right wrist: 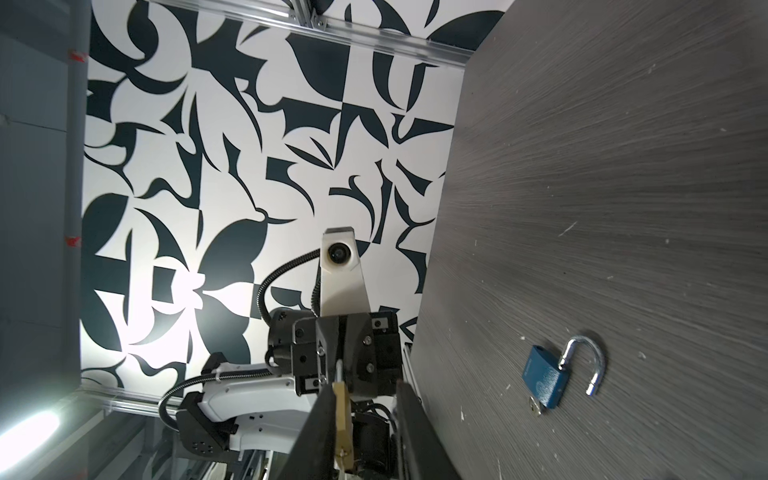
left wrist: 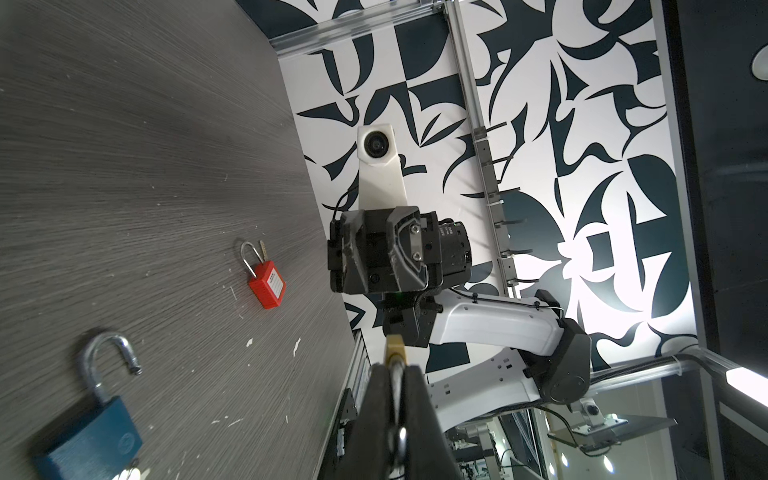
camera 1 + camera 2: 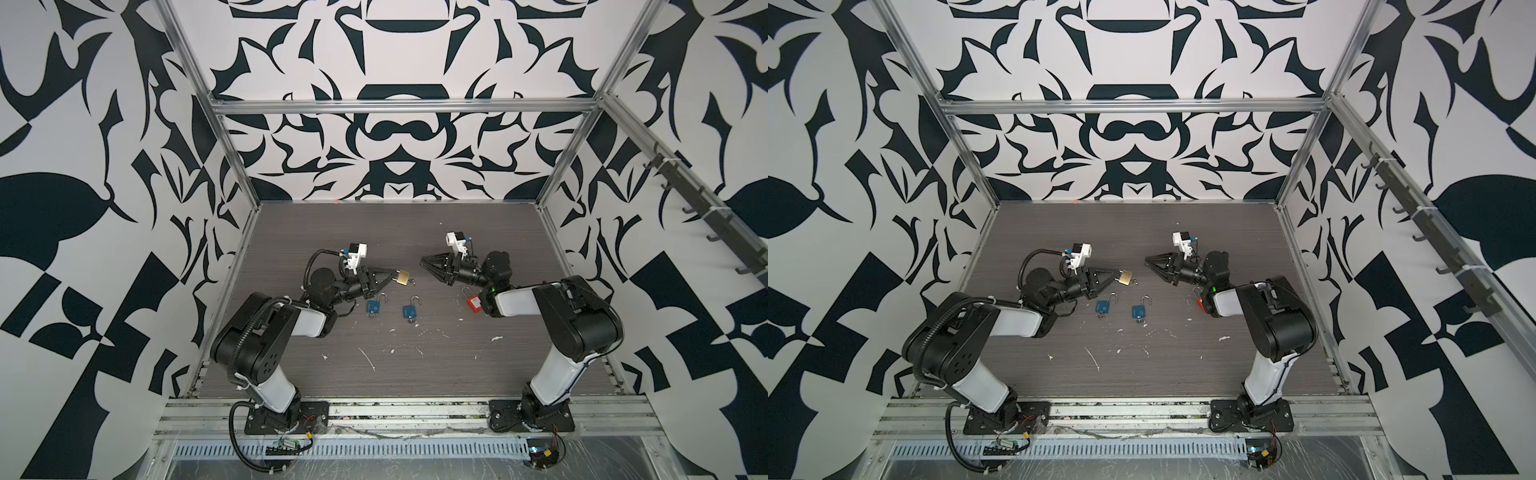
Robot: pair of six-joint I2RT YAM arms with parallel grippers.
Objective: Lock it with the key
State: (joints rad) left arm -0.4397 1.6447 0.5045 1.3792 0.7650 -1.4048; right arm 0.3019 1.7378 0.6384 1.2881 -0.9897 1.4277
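Left padlock point(image 3: 373, 306) beside right padlock point(image 3: 409, 311)

L end effector point(image 2: 397, 372) clamped on brass padlock point(image 2: 395, 348).

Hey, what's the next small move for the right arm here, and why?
Probably ease the right gripper forward to the key at the end of the brass padlock. The left gripper holds that padlock in the air, and the right jaws stand open, facing it across a gap.
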